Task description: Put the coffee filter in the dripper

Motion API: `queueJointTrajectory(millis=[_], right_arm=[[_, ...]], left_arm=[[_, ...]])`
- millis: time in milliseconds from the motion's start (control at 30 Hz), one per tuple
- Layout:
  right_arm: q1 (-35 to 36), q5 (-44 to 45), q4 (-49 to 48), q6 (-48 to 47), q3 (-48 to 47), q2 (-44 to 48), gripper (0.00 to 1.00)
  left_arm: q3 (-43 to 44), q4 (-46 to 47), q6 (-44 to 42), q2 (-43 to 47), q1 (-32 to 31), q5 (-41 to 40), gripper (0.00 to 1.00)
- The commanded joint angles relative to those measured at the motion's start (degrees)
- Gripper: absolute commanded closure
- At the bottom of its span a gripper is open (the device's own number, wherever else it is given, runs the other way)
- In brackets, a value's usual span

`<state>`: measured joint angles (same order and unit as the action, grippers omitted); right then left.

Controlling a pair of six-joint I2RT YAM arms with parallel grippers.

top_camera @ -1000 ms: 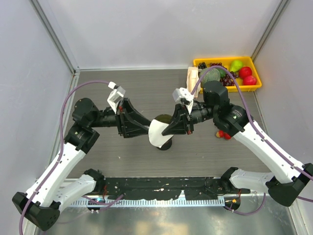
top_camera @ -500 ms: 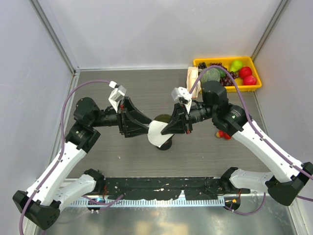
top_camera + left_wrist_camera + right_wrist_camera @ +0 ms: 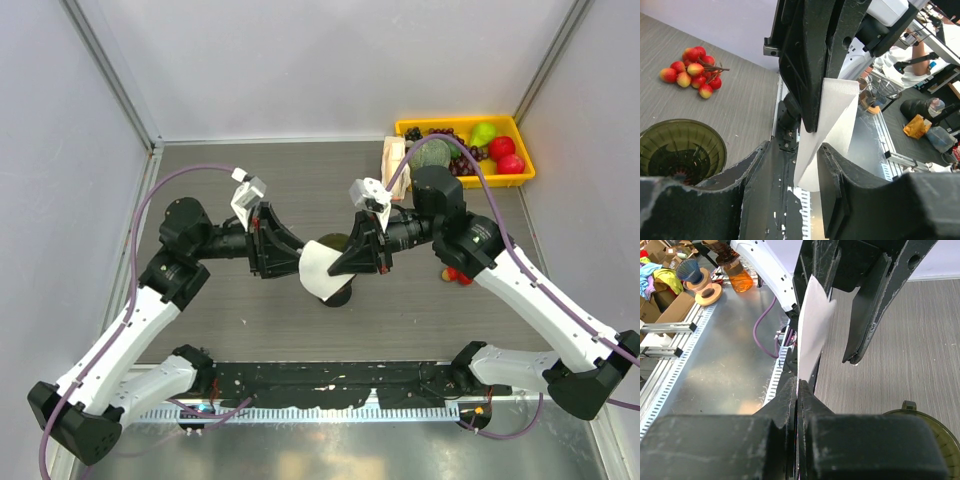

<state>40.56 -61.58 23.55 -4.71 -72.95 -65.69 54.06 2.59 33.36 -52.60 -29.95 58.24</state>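
Observation:
The coffee filter (image 3: pixel 320 270) is a thin white paper held edge-up in the air above the dripper (image 3: pixel 336 243), a dark olive funnel cup at mid table. My right gripper (image 3: pixel 338 267) is shut on the filter's right edge; in the right wrist view the filter (image 3: pixel 812 330) rises from the shut gripper (image 3: pixel 798 382). My left gripper (image 3: pixel 297 262) is open with its fingers either side of the filter's left end (image 3: pixel 832 125); in the left wrist view the gripper (image 3: pixel 794 146) is not closed on it. The dripper also shows below in both wrist views (image 3: pixel 680 150) (image 3: pixel 925 420).
A yellow tray (image 3: pixel 524 178) of fruit stands at the back right, with an upright pack of white papers (image 3: pixel 394 155) beside it. A red fruit cluster (image 3: pixel 457 275) lies under the right arm and also shows in the left wrist view (image 3: pixel 692 70). Walls enclose the table.
My left gripper has moved right and closed in on the filter's left end, its fingers now either side of it. The right gripper and filter have hardly moved.

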Motion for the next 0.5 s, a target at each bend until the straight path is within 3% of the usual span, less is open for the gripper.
queueJointTrajectory(millis=[0,67,200,267,367,433,467], right_arm=[[0.31,0.15,-2.9,0.75,0.35,-0.31,0.95],[0.31,0.06,-3.51,1.28,0.79,-0.32,0.95],[0.4,-0.12,-4.74,2.25,0.79,-0.58,0.95],[0.58,-0.21,-5.01,2.25,0.88,-0.84,0.95],[0.66,-0.38,-5.27,2.25,1.05,-1.02,0.95],[0.58,-0.21,-4.66,1.81,1.05,-0.76,0.94],[0.58,-0.12,-4.31,1.11,0.97,-0.49,0.88]], left_arm=[[-1.32,3.73,1.08,0.92,-0.28,3.1,0.52],[-2.03,4.53,1.79,0.92,-0.45,3.02,0.51],[-2.03,4.79,2.14,0.48,-0.46,2.32,0.6],[-2.12,6.1,3.02,-0.05,-0.63,2.49,0.7],[-2.21,7.78,4.6,-0.4,-0.63,2.85,0.97],[-2.21,7.61,4.78,-0.31,-0.54,3.02,1.0],[-2.21,7.52,4.87,-0.05,-0.54,3.11,1.0]])
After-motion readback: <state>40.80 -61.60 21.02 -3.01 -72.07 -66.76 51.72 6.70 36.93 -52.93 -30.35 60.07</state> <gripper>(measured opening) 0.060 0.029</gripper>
